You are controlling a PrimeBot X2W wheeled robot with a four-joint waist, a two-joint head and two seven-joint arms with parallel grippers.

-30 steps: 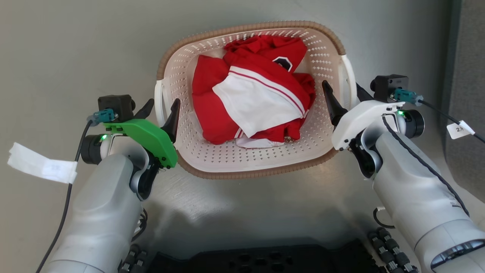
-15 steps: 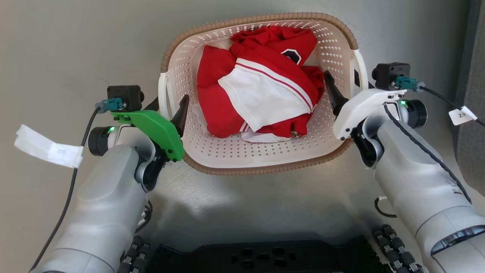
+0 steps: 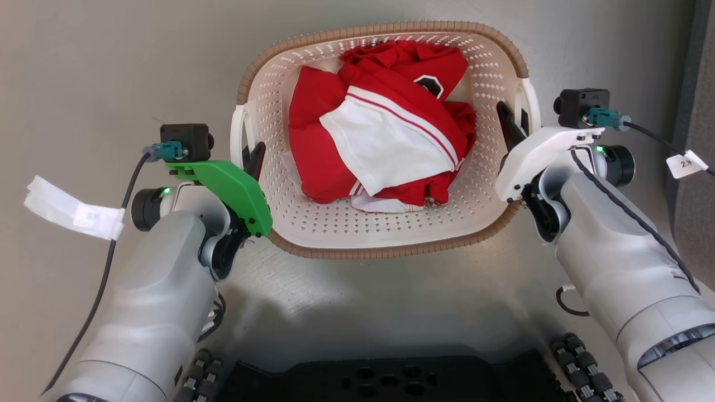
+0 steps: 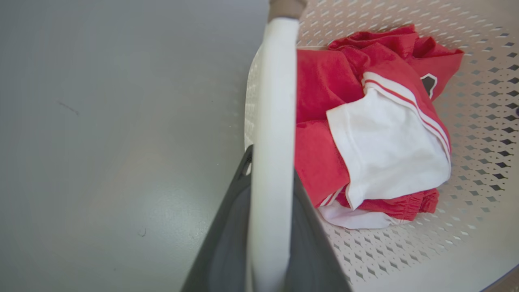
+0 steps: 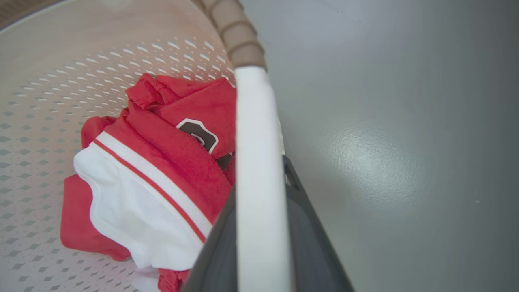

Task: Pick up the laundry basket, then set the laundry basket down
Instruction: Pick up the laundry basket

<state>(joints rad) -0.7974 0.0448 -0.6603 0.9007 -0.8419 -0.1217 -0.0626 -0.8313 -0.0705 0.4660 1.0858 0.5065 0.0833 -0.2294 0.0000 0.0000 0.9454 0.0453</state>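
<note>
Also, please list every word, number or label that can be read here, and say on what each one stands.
"2" plus one unclear character: white tag on the right cable.
White tape tag on the left cable: faint print, too blurred to read.
Dark badge on the red garment in the laundry basket: no letters can be made out.

A white plastic side handle of a cream perforated plastic laundry basket runs straight up the middle. The left tool grips it from below, one dark finger against each side. To the handle's right, a crumpled red and white garment lies inside the basket. To its left is smooth grey floor. A brown rim segment caps the handle.
</note>
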